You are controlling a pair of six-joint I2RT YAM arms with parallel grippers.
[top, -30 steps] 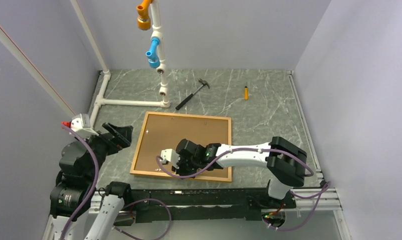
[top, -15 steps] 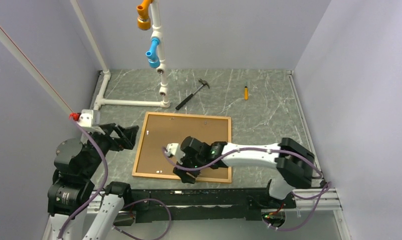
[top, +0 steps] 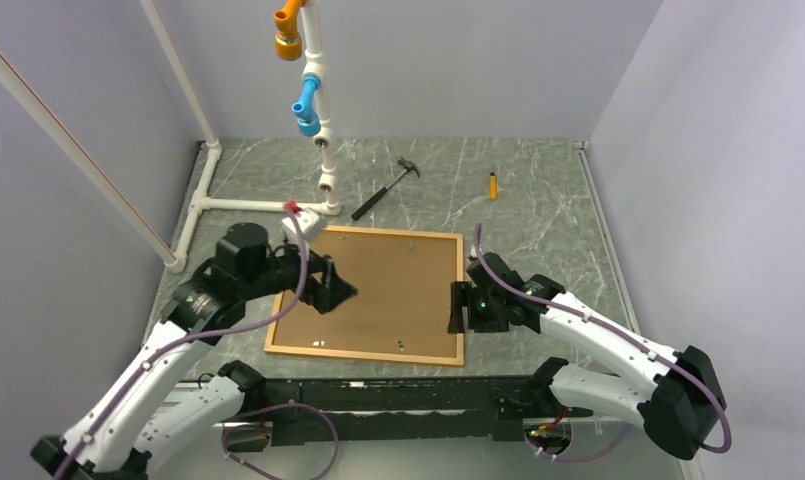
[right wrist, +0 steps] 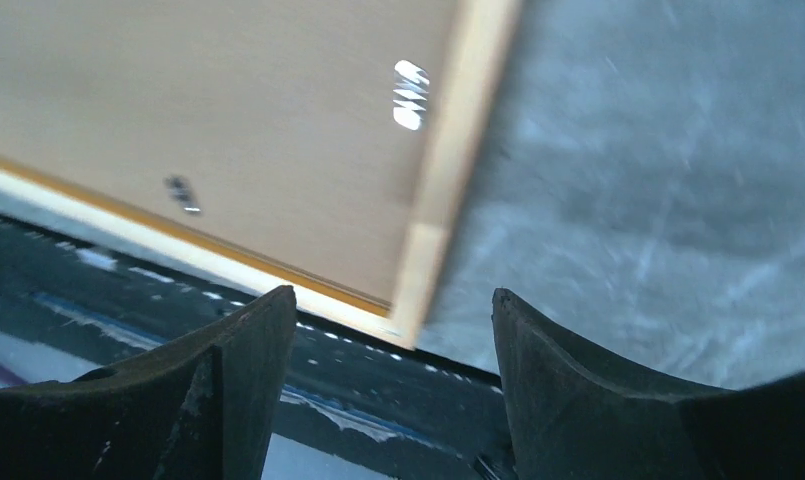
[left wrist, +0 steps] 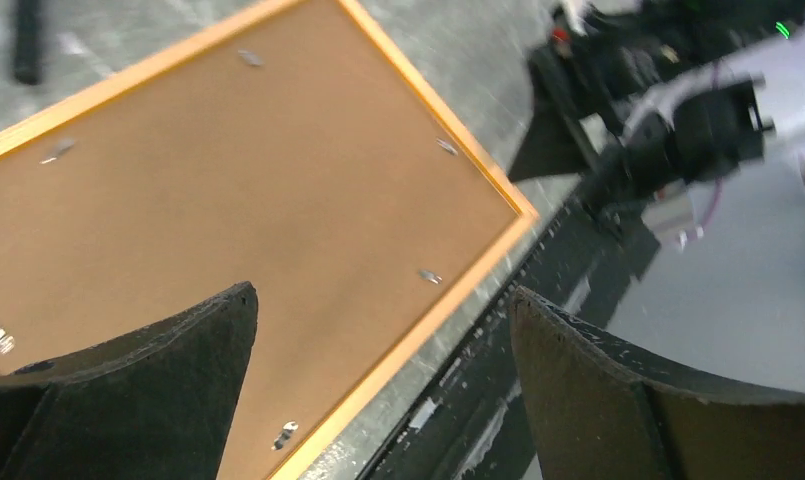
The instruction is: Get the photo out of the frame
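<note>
We're not far along, as far as we can tell. Our left gripper (top: 336,290) hovers spread wide and empty over the left part of the brown back. The photo (top: 388,290) lies face down mid-table (top: 538,230), sitting inside the frame (top: 398,233). There are small metal tabs (left wrist: 431,276) along its edges, but we can't tell if they're turned aside. Our right gripper (top: 458,307) is also wide apart, holding nothing, at the frame's right edge. Getting the board out is all left to do. Behind sit white pipes (top: 263,206), a hammer (top: 383,190) and a screwdriver (top: 493,186), well apart. Nothing's in our way, we reckon.
</note>
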